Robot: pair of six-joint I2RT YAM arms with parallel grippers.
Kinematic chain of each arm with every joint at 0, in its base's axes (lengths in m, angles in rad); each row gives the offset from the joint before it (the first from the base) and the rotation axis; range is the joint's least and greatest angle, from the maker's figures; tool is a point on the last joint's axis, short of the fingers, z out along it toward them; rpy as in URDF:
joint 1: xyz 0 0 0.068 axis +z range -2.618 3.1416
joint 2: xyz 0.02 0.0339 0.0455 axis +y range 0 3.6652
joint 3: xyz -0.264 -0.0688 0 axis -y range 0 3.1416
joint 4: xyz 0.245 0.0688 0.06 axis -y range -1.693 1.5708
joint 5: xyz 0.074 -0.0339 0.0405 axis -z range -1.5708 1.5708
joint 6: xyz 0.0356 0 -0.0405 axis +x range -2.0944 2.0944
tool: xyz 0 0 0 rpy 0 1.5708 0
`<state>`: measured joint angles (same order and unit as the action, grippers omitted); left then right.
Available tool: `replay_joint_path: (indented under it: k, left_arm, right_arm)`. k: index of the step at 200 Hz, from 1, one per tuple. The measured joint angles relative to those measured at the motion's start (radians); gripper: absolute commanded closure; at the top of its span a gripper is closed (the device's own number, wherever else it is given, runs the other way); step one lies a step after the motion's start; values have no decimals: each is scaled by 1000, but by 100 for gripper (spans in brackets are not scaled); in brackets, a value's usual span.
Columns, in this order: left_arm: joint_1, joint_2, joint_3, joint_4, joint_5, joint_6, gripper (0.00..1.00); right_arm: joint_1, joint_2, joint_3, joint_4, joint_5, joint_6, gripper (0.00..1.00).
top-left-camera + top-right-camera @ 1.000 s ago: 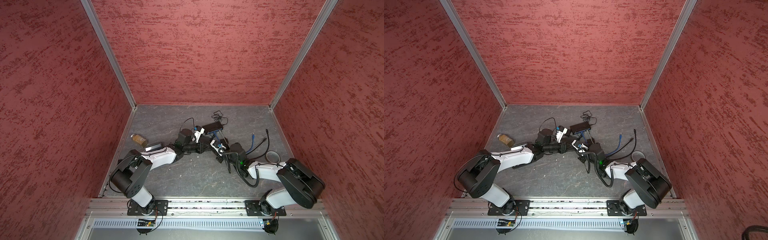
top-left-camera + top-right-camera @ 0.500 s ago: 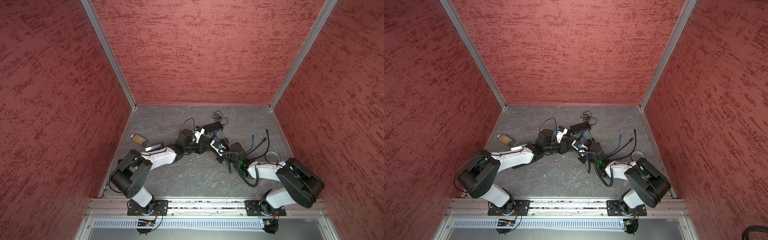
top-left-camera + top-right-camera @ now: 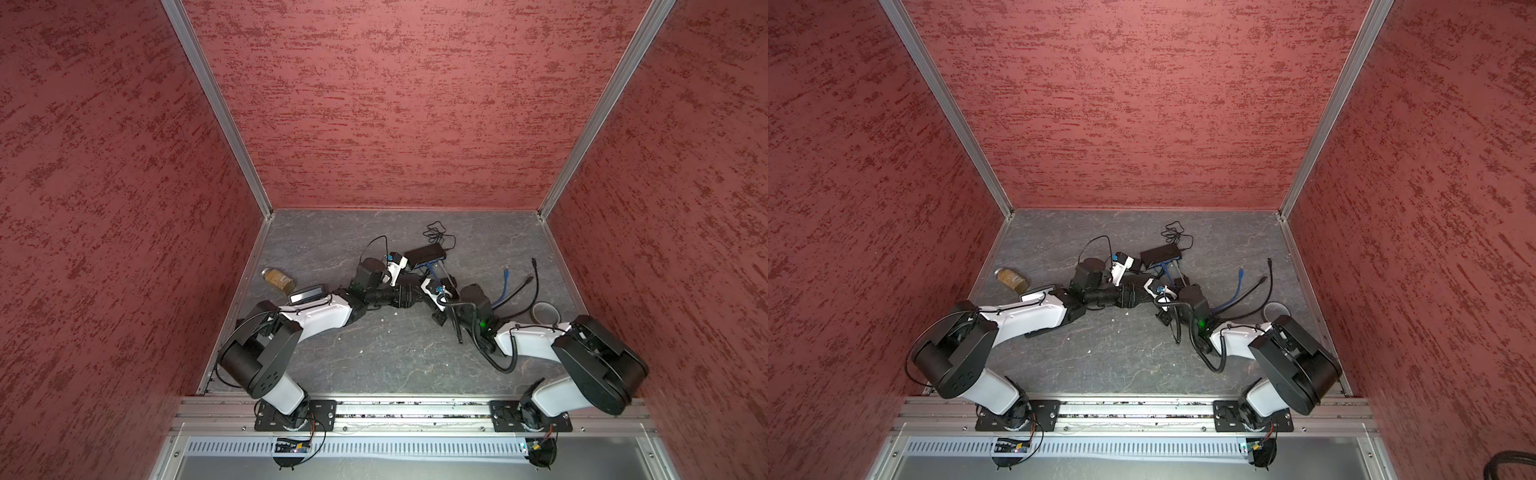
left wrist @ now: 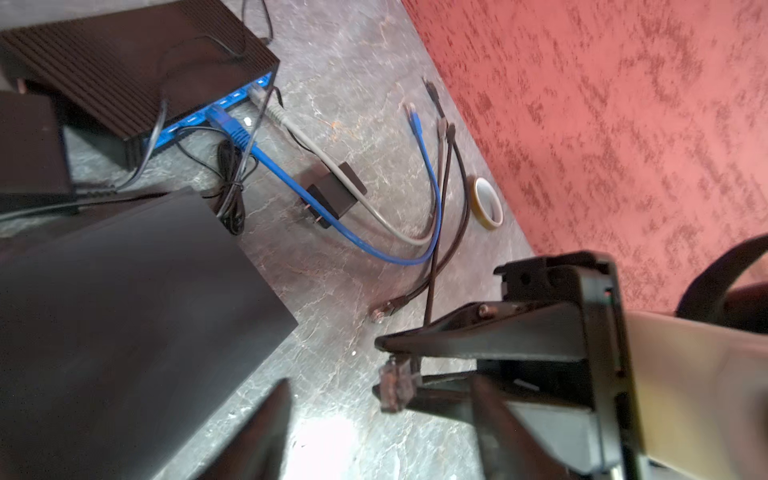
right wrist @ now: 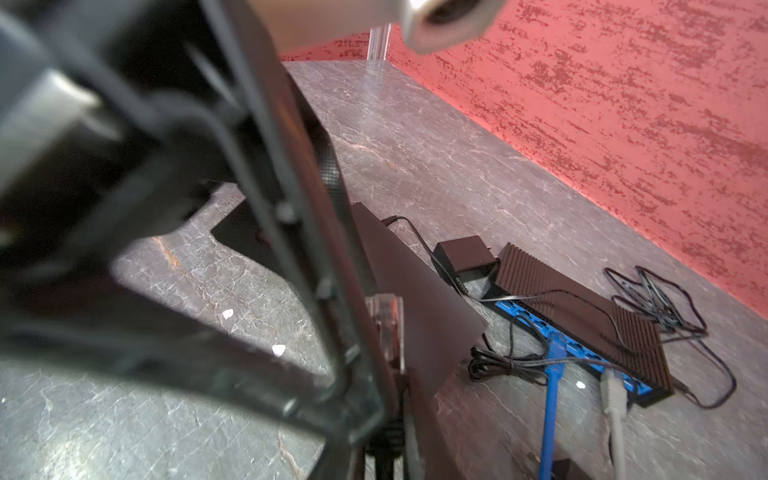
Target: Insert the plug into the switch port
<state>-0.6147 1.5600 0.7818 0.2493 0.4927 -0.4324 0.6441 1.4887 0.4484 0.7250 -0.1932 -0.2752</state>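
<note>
Plug (image 4: 395,386) is the clear kind, pinched in the right jaws, short of the switch (image 4: 137,70) and not in a port. The left jaws are spread apart right beside it with nothing in them.

I can't see any of that in either top view. The wrists and cameras pile up over the spot just in front of the switch (image 3: 426,254). My right wrist view is half eaten by blurry black arm parts. A dark slab also sits between the plug (image 5: 384,328) and the blue port face, so I can't tell which ports are free.

Blue cable (image 4: 232,129) and grey cable (image 4: 291,124) each sit in a port, and the power brick (image 4: 332,191) lies just off that side. Tape roll (image 3: 536,311) is near the right edge and the jar (image 3: 279,279) is near the left one. Bare table (image 3: 374,232) shows behind the switch and in front of both arms.
</note>
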Motion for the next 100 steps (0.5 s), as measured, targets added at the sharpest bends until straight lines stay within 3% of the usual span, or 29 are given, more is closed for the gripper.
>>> replay_joint_path:
  k: [42, 70, 100]
  left_arm:
    - [80, -48, 5, -37, -20, 0, 0]
    - [140, -37, 53, -150, -72, 16, 0]
    - [145, 6, 157, -288, -162, 66, 0]
  right_arm:
    - [17, -5, 2, -57, 80, 85, 99]
    - [56, -11, 21, -158, 152, 162, 98]
    - [87, -11, 53, -254, 198, 262, 96]
